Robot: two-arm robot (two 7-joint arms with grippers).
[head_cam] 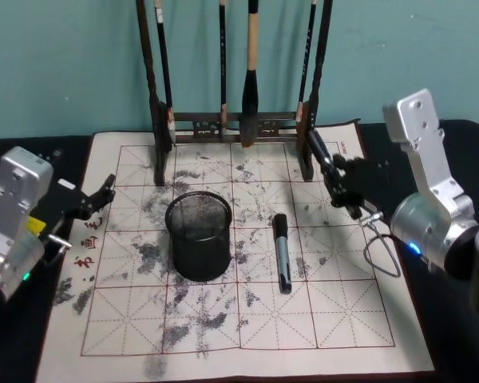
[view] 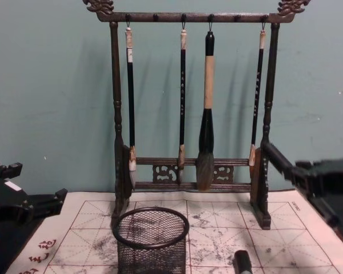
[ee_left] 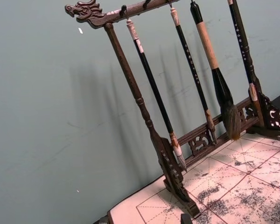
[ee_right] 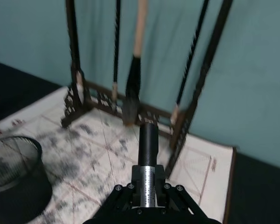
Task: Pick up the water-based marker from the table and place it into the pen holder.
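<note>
Right gripper (ee_right: 147, 189) clenching a marker (ee_right: 148, 161): black cap, silver printed barrel, running lengthwise between my fingers (ee_right: 117, 198). Cap pointing at the right post of the rack (view: 268, 103). I am holding it raised over the far right of the mat (head_cam: 335, 311), beyond and well right of the holder (head_cam: 198, 257).

Second marker (head_cam: 282, 254), same look, lying flat on the mat just right of the holder, cap toward the rack, apart from my jaws.

Holder: round black mesh cup, standing upright mid-mat.

Mat: pale gridded paper, ink-smudged, red characters near both side edges, lying on a black table (head_cam: 451, 343). Dark wooden rack standing at the mat's far edge, four brushes (view: 206, 114) hanging. Teal wall (view: 46, 85) behind.

Left gripper (head_cam: 100, 195) idling at the mat's left edge.
</note>
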